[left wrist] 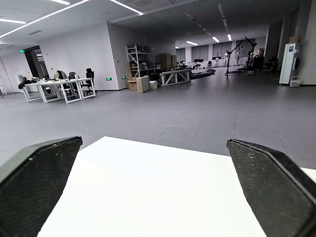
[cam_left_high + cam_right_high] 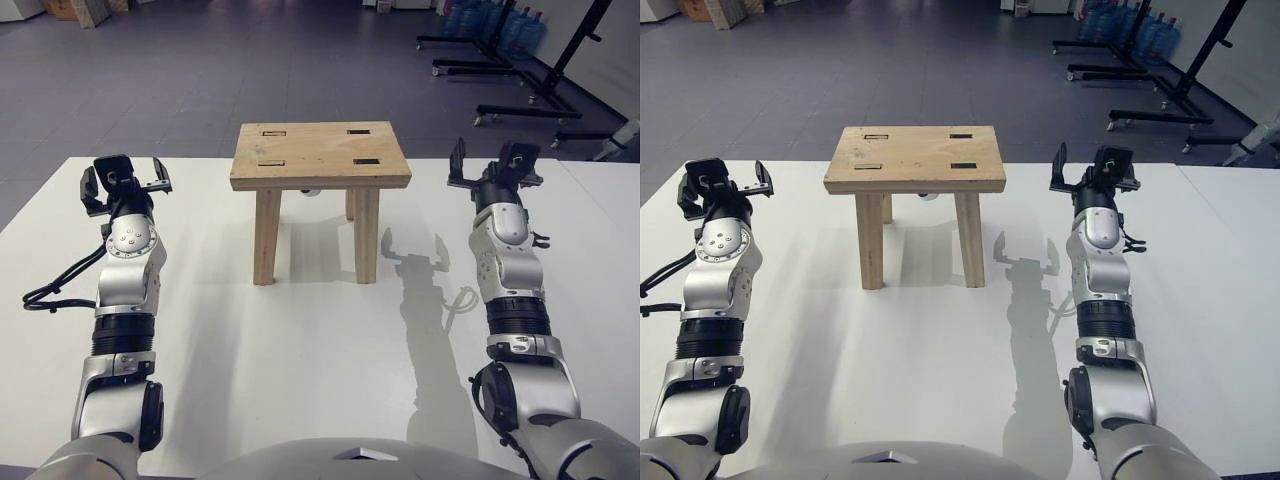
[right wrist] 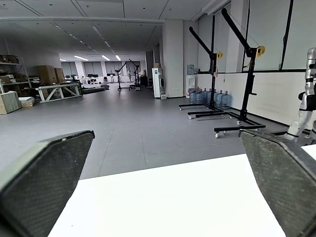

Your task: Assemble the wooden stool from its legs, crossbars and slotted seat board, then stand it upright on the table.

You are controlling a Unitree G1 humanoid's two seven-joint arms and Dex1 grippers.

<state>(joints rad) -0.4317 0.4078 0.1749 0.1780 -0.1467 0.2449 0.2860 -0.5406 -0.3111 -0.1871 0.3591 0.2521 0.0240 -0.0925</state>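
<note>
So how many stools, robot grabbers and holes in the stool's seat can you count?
Wooden stool: 1
Grippers: 2, the left gripper and the right gripper, both open
Slots in the seat: 4
Total: 7

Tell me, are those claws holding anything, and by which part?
Nothing is held. The left gripper and right gripper are open and empty, either side of the standing wooden stool.

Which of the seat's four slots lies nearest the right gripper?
The slot at the corner of the seat toward the robot and its right gripper; others lie farther left or back.
</note>
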